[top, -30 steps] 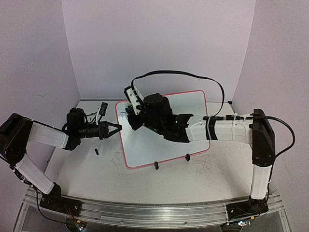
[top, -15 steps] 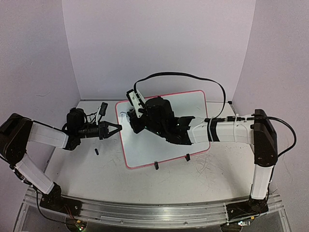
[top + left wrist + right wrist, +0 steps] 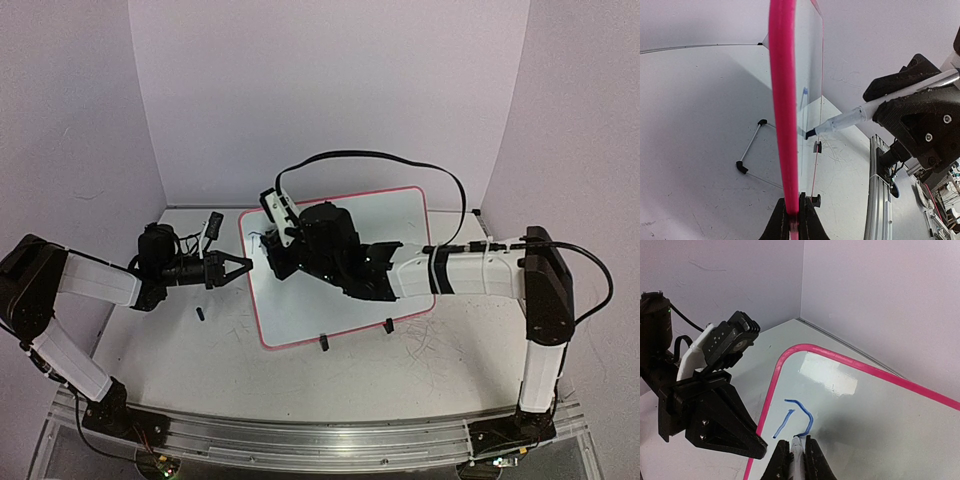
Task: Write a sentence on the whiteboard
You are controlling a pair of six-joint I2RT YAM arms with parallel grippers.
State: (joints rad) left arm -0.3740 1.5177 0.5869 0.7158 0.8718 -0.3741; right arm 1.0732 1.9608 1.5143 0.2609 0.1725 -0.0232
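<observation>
The whiteboard (image 3: 400,215) stands tilted on the table, white with a pink rim. My left gripper (image 3: 243,268) is shut on its left rim, which runs up the middle of the left wrist view (image 3: 784,100) between my fingers (image 3: 792,204). My right gripper (image 3: 272,246) is over the board's upper left part and is shut on a white marker (image 3: 799,456). The marker's tip touches the board at the end of a curved blue stroke (image 3: 809,417). A short straight blue stroke (image 3: 784,424) lies beside it. The marker also shows in the left wrist view (image 3: 850,119).
Two black clip feet (image 3: 324,343) (image 3: 388,325) sit at the board's near edge. A wire stand (image 3: 752,145) props it from behind. A small dark piece (image 3: 200,314) lies on the scuffed tabletop (image 3: 200,350) left of the board. Walls close in at the back and sides.
My right wrist has shifted slightly to the right over the board with the marker. The left arm and the board have not moved.
</observation>
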